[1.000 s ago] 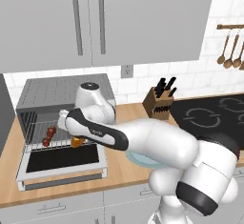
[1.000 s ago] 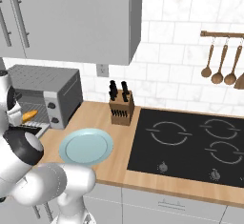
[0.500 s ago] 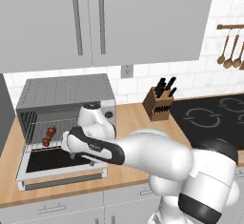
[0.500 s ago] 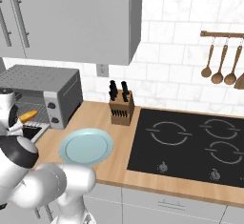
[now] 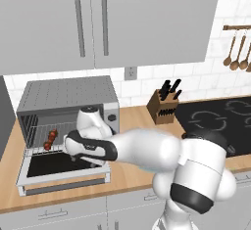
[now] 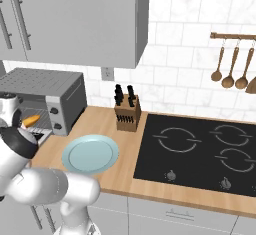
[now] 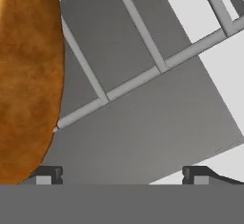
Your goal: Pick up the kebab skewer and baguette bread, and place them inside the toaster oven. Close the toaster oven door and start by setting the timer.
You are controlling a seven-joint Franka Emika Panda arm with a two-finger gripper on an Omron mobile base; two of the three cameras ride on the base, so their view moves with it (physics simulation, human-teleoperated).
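Where the left base view looks down on the table's left end, the oven (image 5: 68, 107) stands against the back wall with its door (image 5: 61, 169) dropped flat toward the front edge. The skewer (image 5: 50, 138) lies on the wire rack at the left side of the cavity. The white arm reaches in from the lower right, and its hand covers the right half of the rack, so the tool itself is hidden here.

In the right base view, the oven sits at the far left, near the table's back edge. An orange tip of the bread (image 6: 31, 120) shows at the oven mouth, just beside the arm's dark wrist. An empty blue plate (image 6: 90, 153) rests near the front edge, and a knife block (image 6: 126, 115) stands by the back wall, between the oven and the cooktop.

In the hand view, the tool (image 7: 122, 174) looks down on the grey rack bars (image 7: 136, 78). Its two tips stand wide apart with nothing between them. The bread fills the left side, lying on the rack just outside the left tip.

Both foods appear to be on the rack, so the placing step looks finished. The next move calls for pushing the pulled-out rack back into the oven, getting under the door's front edge, and swinging it up shut before turning the timer knob.
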